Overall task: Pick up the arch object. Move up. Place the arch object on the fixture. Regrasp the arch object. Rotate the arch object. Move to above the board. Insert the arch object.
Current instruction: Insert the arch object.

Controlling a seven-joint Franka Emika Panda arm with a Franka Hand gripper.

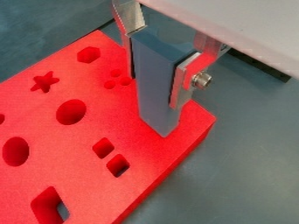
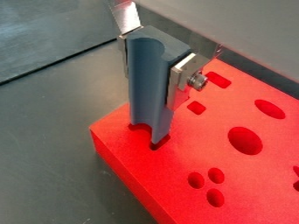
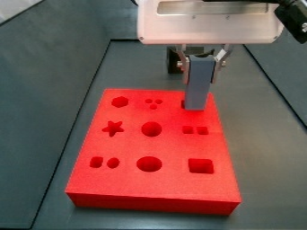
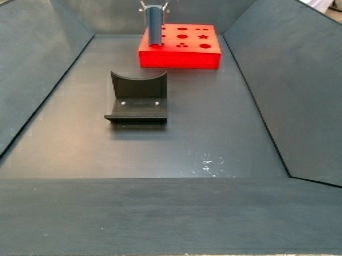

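Note:
The slate blue-grey arch object (image 1: pixel 156 83) (image 2: pixel 149 83) stands upright, and my gripper (image 1: pixel 156 54) (image 2: pixel 149 54) is shut on its upper part in both wrist views. Its lower end is just over a cutout near a corner of the red-orange board (image 1: pixel 70 144) (image 2: pixel 211 149). In a side view the arch object (image 3: pixel 198 85) stands at the board's far right part (image 3: pixel 150 171) under my gripper (image 3: pixel 199 58). From the other side camera the arch object (image 4: pixel 154 25) rises over the far board (image 4: pixel 181 58), the gripper's fingers in view at its top. The dark fixture (image 4: pixel 136 97) stands apart on the floor, nearer the camera.
The board carries star, round, hexagon and square cutouts (image 3: pixel 153 129). Dark walls enclose the grey floor (image 4: pixel 160 160) on both sides. The white arm housing (image 3: pixel 204 20) hangs over the board's far edge.

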